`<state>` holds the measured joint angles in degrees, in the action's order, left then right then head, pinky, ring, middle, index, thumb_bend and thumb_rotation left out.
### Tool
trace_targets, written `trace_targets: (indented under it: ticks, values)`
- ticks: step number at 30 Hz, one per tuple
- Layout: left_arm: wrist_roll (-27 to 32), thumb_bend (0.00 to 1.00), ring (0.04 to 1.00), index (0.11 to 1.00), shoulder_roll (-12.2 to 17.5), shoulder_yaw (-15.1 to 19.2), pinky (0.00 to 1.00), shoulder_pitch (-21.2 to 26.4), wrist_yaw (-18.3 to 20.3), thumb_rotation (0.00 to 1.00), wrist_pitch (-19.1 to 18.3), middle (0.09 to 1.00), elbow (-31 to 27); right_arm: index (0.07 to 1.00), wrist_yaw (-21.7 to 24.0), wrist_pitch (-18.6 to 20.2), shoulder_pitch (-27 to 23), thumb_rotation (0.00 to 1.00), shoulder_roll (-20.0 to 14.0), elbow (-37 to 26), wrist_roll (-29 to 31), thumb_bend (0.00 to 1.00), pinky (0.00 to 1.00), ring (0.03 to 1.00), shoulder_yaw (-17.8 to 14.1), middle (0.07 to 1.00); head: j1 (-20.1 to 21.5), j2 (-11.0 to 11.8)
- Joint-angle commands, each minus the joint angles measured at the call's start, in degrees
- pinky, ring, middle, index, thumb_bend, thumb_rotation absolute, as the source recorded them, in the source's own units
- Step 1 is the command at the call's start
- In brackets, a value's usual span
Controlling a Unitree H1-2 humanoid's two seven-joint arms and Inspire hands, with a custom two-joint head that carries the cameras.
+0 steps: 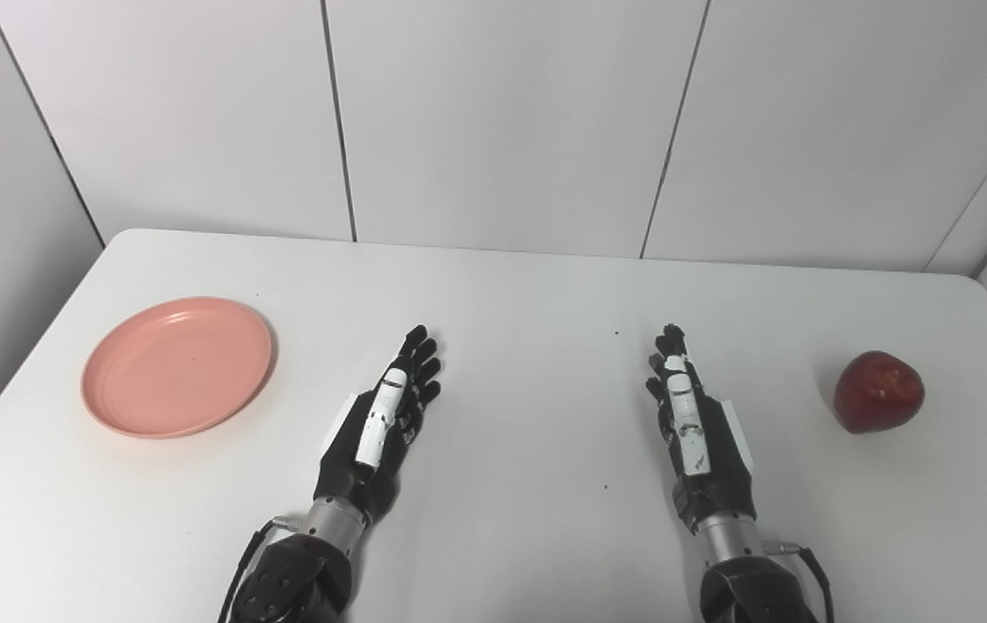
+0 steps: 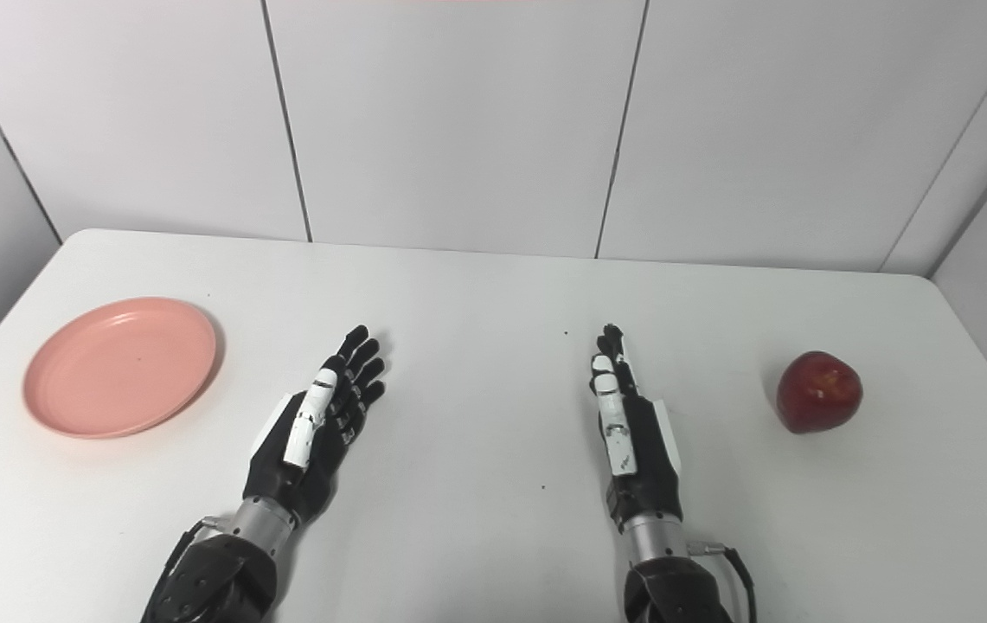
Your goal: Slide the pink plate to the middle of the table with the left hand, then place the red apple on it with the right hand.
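White table (image 1: pixel 510 294): pink plate (image 1: pixel 176 366) left, red apple (image 1: pixel 878 391) right (both untouched).

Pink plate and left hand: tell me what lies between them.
Nothing: only bare white table separates the pink plate from the open left hand, clear in both eye views.

1. The pink plate (image 1: pixel 176 367) looks like smooth, matt plastic.
2. The red apple (image 1: pixel 878 391) has a glossy, speckled skin.
3. The desk (image 1: pixel 510 294) is smooth, matt white.
4. The left hand (image 1: pixel 381 424) and right hand (image 1: pixel 694 424) are black and white plastic with metal wrists.
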<state>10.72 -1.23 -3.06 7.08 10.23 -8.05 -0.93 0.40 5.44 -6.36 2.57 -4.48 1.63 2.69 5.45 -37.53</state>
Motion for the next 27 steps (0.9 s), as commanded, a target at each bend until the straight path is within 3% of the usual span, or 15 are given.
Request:
trace_targets:
  ticks: [1,10,16,21,27]
  values:
    - [-0.4,0.41,1.000,1.000,-0.1,-0.2,1.00,0.0,-0.1,1.00,0.5,1.000,0.0,1.000,0.1,-0.2,-1.6,1.00,0.5,-1.0,0.2,0.24,1.00,1.000,0.0,1.000,-0.1,0.1]
    - [-0.6,0.40,1.000,1.000,-0.4,-0.3,1.00,-0.1,-0.4,1.00,0.7,1.000,0.4,1.000,-0.1,0.6,-1.3,1.00,0.6,-1.5,0.3,0.25,1.00,1.000,-0.2,1.000,-0.9,0.2]
    - [-1.6,0.39,1.000,1.000,-1.2,-1.2,1.00,0.0,-1.0,1.00,1.6,1.000,1.3,1.000,0.1,1.3,-0.8,1.00,-0.3,-2.1,0.2,0.24,1.00,1.000,-0.6,1.000,-5.7,1.6]
    - [-1.7,0.40,1.000,1.000,-2.5,-1.6,1.00,0.2,-1.5,1.00,2.1,1.000,2.7,1.000,1.8,-2.1,-0.9,1.00,-1.9,0.2,1.9,0.23,1.00,1.000,-1.4,1.000,-9.3,3.1]
    - [-1.8,0.39,1.000,1.000,-2.8,-1.9,1.00,0.2,-1.5,1.00,2.1,1.000,2.7,1.000,2.2,-2.9,-0.9,1.00,-2.4,1.0,2.7,0.23,1.00,1.000,-1.6,1.000,-9.7,3.7]
